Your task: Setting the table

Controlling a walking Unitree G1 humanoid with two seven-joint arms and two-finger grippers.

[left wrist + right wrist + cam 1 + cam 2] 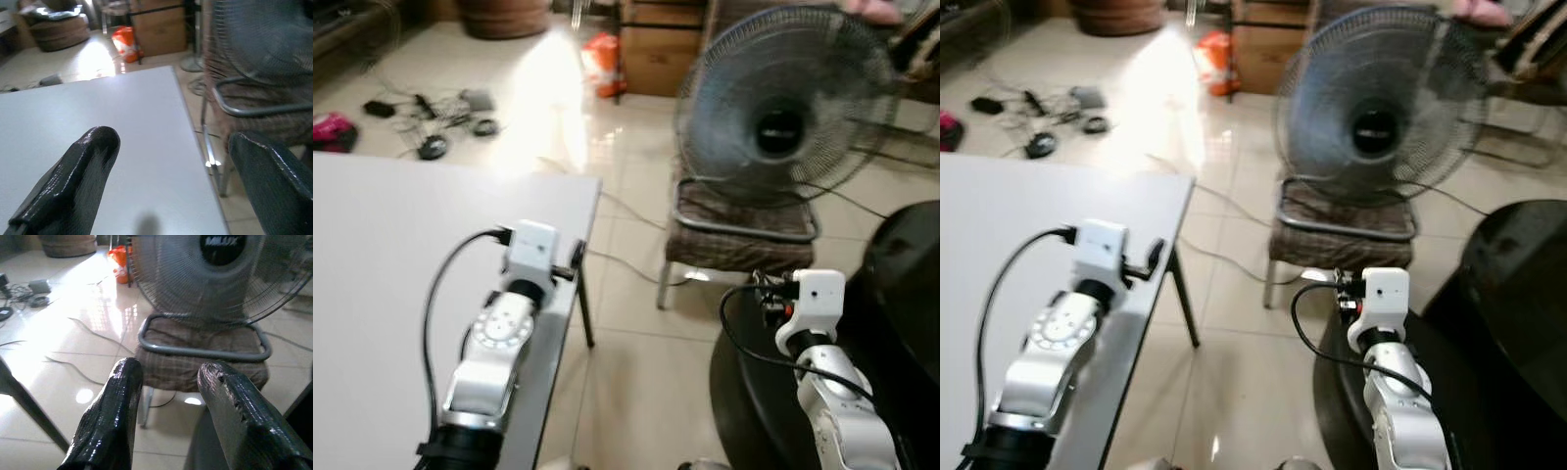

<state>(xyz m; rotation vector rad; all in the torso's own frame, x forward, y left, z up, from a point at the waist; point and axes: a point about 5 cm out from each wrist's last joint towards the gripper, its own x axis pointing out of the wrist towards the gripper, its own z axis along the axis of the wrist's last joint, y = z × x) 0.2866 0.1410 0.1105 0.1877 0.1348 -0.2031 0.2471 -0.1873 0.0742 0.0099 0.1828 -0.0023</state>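
The white table (382, 255) fills the left side, and its bare top (122, 112) lies under my left gripper (173, 142). That gripper hovers low over the table near its right edge, open, with nothing between its black fingers (93, 152). My left arm (504, 333) reaches forward over the tabletop. My right arm (818, 323) is raised at the lower right, off the table. The right gripper (170, 369) is open and holds nothing, pointing toward the stool and the fan.
A large standing fan (788, 108) rests on a checked stool (739, 235) just right of the table. A black rounded object (901, 313) sits at the lower right under my right arm. Cables and chargers (435, 113), an orange bag (602, 64) and cardboard boxes (661, 49) lie on the tiled floor beyond.
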